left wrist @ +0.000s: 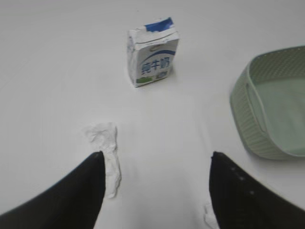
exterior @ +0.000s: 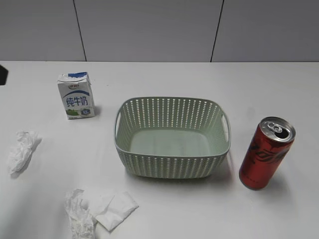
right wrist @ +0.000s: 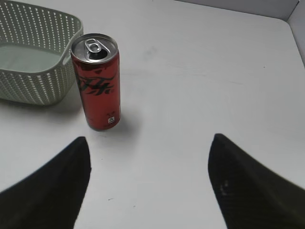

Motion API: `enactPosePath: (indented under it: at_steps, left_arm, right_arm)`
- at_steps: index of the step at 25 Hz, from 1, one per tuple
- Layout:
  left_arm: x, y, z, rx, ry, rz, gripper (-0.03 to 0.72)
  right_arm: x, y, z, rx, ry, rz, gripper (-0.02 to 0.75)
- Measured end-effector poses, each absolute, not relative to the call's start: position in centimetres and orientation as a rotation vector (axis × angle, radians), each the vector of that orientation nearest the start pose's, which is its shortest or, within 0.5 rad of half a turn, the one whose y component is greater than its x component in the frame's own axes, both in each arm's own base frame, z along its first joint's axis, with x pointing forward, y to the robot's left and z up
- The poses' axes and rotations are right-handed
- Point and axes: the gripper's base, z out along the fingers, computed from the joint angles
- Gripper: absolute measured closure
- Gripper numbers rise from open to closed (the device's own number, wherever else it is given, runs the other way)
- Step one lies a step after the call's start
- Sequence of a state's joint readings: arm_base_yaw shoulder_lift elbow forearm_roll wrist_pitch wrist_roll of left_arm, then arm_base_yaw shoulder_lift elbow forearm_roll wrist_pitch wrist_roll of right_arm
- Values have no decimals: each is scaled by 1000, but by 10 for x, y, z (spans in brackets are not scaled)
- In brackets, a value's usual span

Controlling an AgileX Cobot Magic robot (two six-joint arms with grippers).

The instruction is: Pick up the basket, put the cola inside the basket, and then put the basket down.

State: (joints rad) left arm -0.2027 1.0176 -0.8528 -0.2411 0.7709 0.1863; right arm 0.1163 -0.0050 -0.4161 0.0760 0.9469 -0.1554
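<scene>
The pale green basket (exterior: 172, 137) stands empty on the white table near the middle. It shows at the right edge of the left wrist view (left wrist: 271, 109) and at the top left of the right wrist view (right wrist: 33, 57). The red cola can (exterior: 265, 153) stands upright to the right of the basket, apart from it; in the right wrist view (right wrist: 97, 83) it is ahead and to the left of my jaws. My left gripper (left wrist: 155, 162) is open and empty above the table. My right gripper (right wrist: 150, 143) is open and empty. Only a bit of my left gripper shows in the exterior view.
A white-and-blue milk carton (exterior: 76, 95) stands at the back left of the basket, also in the left wrist view (left wrist: 151, 57). Crumpled tissues lie at the left (exterior: 21, 151) and front left (exterior: 97, 209); one (left wrist: 106, 150) lies by my left jaw.
</scene>
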Motion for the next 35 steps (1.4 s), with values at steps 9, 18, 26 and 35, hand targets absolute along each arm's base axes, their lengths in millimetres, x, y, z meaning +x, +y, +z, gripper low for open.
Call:
enactPosePath:
  at_steps: [9,18,26,35]
  left_arm:
    - [250,-129,314,567,2464,-377,171]
    - [294,-193,273,526,2719,-204,171]
    - [310,-224,218,376,2896,-124,171]
    - [319,-236,171,307,2999,-137,187]
  right_arm:
    - [7,7,263,-267,1990,65,154]
    - [7,7,263,-267,1990,65,154]
    - [7,7,263,-267,1990,65,154]
    - [7,7,263,-267,1989,65,154]
